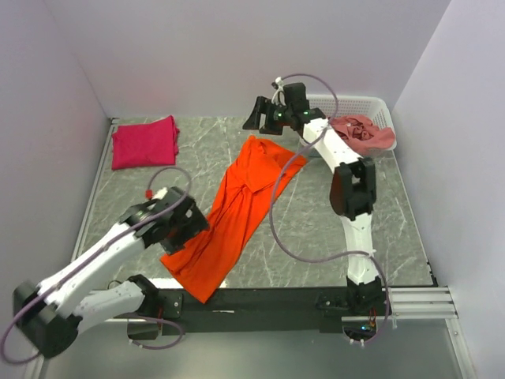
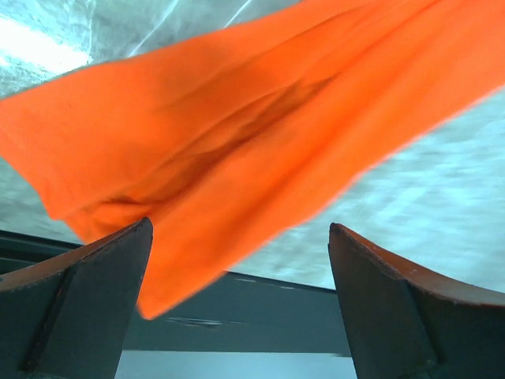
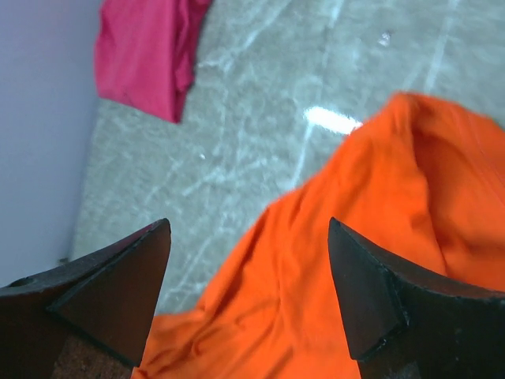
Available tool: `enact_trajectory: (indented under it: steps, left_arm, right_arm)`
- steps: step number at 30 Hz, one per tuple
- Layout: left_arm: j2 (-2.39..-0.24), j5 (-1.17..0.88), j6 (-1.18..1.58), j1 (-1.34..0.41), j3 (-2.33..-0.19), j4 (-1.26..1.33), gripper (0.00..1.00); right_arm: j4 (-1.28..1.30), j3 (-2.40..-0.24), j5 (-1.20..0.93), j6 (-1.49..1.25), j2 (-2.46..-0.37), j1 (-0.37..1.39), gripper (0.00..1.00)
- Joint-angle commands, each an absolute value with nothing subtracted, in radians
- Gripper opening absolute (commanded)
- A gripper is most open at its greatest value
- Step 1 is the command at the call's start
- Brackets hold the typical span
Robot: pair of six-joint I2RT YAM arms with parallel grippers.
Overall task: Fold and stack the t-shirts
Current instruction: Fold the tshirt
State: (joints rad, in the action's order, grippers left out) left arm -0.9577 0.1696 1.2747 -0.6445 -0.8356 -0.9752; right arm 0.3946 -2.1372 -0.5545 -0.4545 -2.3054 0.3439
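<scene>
The bright orange t-shirt [image 1: 237, 213] lies stretched out diagonally on the marble table, and its near end hangs over the front edge. My left gripper [image 1: 189, 225] is open and empty at the shirt's lower left edge. In the left wrist view the orange cloth [image 2: 237, 134] is just beyond the gripper [image 2: 241, 230]. My right gripper [image 1: 258, 117] is open and empty above the shirt's far end, and that end shows in the right wrist view [image 3: 355, 260]. A folded magenta-red t-shirt [image 1: 144, 142] lies at the back left. A salmon-pink t-shirt [image 1: 363, 133] is crumpled in the basket. No teal shirt is in view.
A white lattice basket [image 1: 371, 104] stands at the back right corner. Walls close in the table on the left, back and right. A dark rail [image 1: 268, 300] runs along the front edge by the arm bases.
</scene>
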Motion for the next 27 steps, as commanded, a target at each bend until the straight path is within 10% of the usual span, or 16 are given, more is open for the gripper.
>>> enact_trajectory:
  steps: [1, 11, 27]
  left_arm:
    - [-1.122, 0.101, 1.106, -0.669, -0.819, -0.930, 0.99]
    - [-1.367, 0.138, 0.950, -0.792, -0.871, -0.937, 0.99]
    - [-1.586, -0.069, 0.922, -0.816, -0.814, -0.658, 0.99]
  right_arm:
    - [0.544, -2.007, -0.350, -0.351, -2.148, 0.399, 0.87]
    - [0.600, -1.667, -0.196, -0.408, -2.061, 0.463, 0.87]
    - [0.778, -2.232, -0.192, -0.350, -2.520, 0.428, 0.87]
